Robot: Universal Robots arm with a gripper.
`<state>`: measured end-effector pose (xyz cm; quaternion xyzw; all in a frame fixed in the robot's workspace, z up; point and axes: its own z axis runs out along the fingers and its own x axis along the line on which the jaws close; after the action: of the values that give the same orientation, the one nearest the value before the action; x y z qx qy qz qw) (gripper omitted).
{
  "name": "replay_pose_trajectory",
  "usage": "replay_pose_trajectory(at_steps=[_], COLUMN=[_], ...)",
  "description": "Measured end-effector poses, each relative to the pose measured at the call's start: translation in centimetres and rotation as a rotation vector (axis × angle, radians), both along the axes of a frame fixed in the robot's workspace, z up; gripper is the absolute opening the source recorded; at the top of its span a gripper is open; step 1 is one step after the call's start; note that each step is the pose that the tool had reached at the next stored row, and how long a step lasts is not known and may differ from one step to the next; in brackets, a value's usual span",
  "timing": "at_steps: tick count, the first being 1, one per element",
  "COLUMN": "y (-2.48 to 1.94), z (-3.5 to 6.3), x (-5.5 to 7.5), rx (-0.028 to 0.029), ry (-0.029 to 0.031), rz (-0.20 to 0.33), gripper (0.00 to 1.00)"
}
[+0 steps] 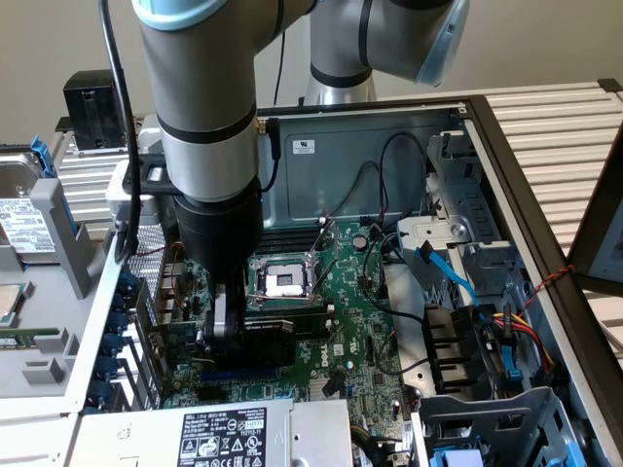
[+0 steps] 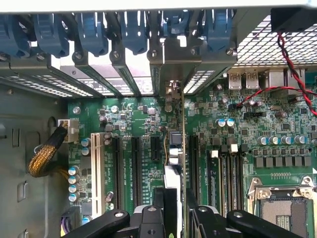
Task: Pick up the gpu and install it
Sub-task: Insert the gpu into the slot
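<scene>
The gpu (image 1: 268, 342), a green card with a black shroud, stands on edge low over the large green motherboard (image 1: 362, 321) inside the open computer case. My gripper (image 1: 222, 336) is shut on it from above. In the wrist view the gpu (image 2: 174, 148) runs edge-on between my fingers (image 2: 159, 203), lined up with an expansion slot among the black slots. Its silver bracket (image 2: 173, 54) sits against the rear slot openings of the case. Whether the card's edge sits fully in the slot is hidden.
The CPU socket (image 1: 287, 277) lies just beyond the card. A power supply (image 1: 224, 433) borders the near side. Blue and black cables (image 1: 453, 277) and a drive cage (image 1: 487, 418) crowd the exterior view's right. Blue slot latches (image 2: 89, 29), a red wire (image 2: 292, 64) and a yellow-sleeved cable (image 2: 44, 153) lie nearby.
</scene>
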<state>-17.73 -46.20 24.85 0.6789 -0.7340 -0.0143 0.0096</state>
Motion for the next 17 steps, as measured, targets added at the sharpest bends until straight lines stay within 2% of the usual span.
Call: replay_pose_trajectory(at_steps=[17], y=[-0.01], z=[0.03], x=[-0.08], rx=[0.0012], ry=[0.0008], rz=[0.010], gripper=[0.27])
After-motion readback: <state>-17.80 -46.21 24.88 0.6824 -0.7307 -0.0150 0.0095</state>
